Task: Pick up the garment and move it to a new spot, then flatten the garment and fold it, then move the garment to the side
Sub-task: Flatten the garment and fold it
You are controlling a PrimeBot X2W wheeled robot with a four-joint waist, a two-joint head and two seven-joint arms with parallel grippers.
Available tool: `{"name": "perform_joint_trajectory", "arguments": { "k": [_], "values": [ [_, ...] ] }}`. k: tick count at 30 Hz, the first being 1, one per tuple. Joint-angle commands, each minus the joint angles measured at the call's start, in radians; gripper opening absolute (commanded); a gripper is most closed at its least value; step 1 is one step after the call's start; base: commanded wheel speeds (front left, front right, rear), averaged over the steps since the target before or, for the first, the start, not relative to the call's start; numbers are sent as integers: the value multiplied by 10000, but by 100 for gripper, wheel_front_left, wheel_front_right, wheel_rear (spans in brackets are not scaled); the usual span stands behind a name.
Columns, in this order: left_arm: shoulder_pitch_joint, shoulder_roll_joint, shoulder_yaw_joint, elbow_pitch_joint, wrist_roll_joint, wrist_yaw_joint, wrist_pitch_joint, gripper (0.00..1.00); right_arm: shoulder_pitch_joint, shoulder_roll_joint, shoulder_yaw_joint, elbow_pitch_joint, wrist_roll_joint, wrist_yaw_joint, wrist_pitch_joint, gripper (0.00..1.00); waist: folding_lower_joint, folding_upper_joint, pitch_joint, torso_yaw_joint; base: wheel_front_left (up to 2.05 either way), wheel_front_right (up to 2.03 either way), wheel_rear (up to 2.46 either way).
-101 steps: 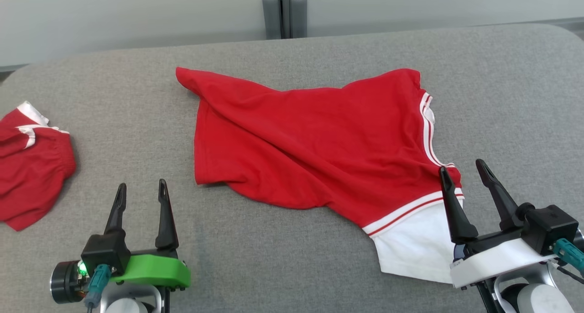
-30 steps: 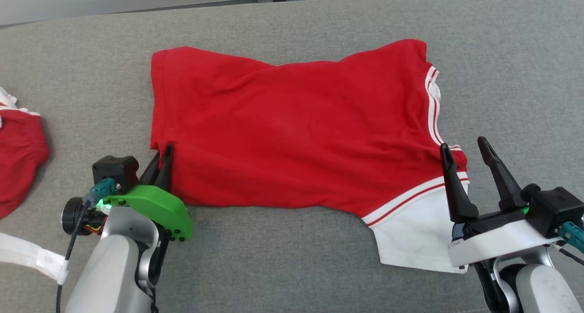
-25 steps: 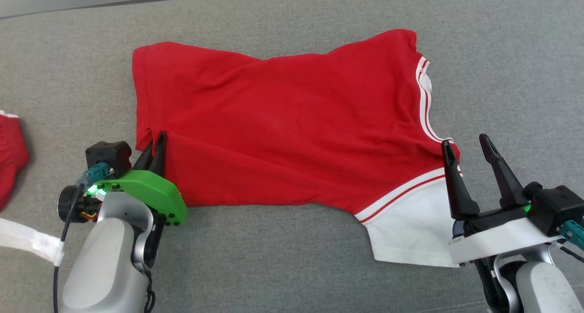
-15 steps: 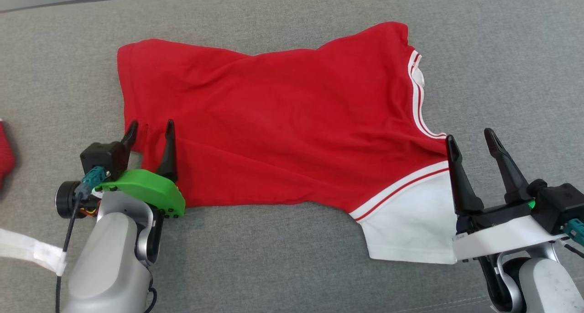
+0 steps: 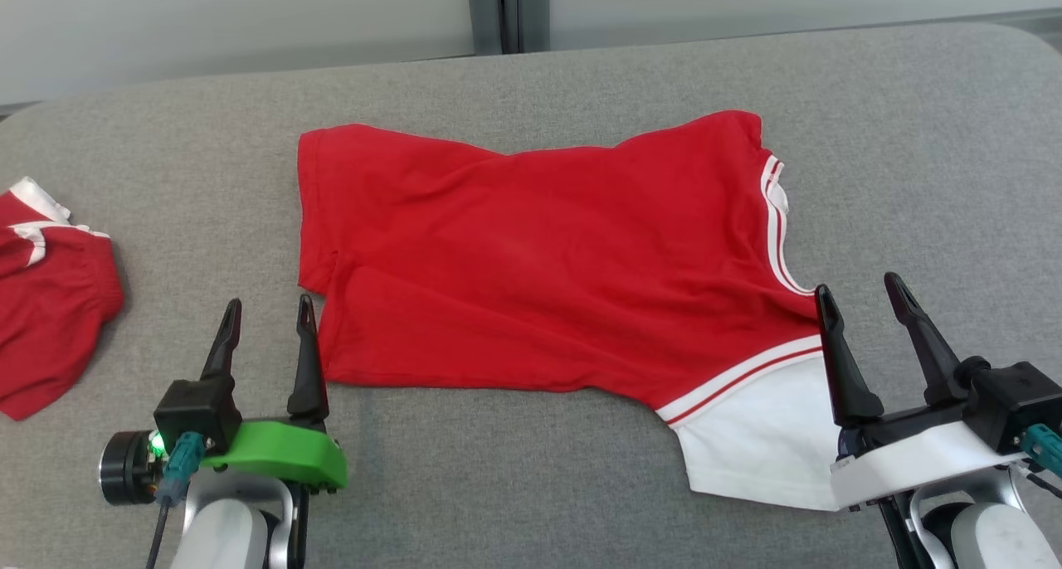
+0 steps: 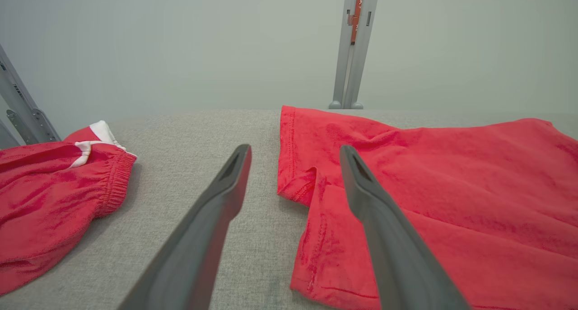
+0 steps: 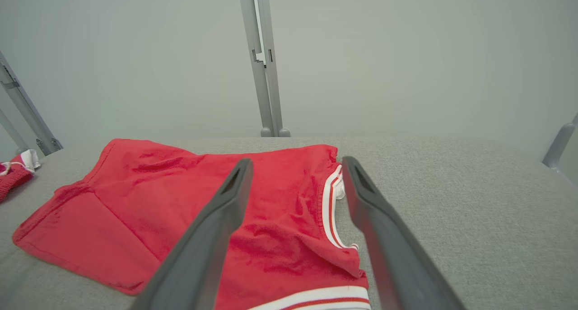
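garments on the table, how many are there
2: a shirt spread out in the middle, and red shorts at the far left, partly cut off by the frame edge.

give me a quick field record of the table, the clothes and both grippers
surface: grey padded table
garment: red shirt, spread mostly flat, not folded
sleeve: white sleeve at the near right
left gripper: open, empty, beside the shirt's near left corner
right gripper: open, empty, by the white sleeve
other item: red shorts, far left, apart from the shirt
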Motion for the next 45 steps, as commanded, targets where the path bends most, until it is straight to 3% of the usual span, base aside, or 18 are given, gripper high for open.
{"name": "perform_joint_trajectory", "arguments": {
  "k": [1,12,27,33,45],
  "values": [
    [397,15,2,-241,110,115,-33,100,220,34,6,-29,-73,-15,45,100,0,0,-511,276,0,0,0],
    [1783,197,84,-1573,-36,500,293,100,882,191,-76,-109,9,-15,131,100,0,0,-1097,202,0,0,0],
    [1805,314,-122,-1749,-51,551,567,100,965,256,-113,-241,81,-15,241,100,0,0,-1140,123,0,0,0],
    [1107,302,-576,-1111,-176,75,1314,100,835,237,-60,-288,113,-15,316,100,0,0,-846,51,0,0,0],
    [-430,149,-509,2208,-1230,-901,2379,100,558,200,235,-75,273,-15,278,100,0,0,-144,-407,0,0,0]
  ]
}}
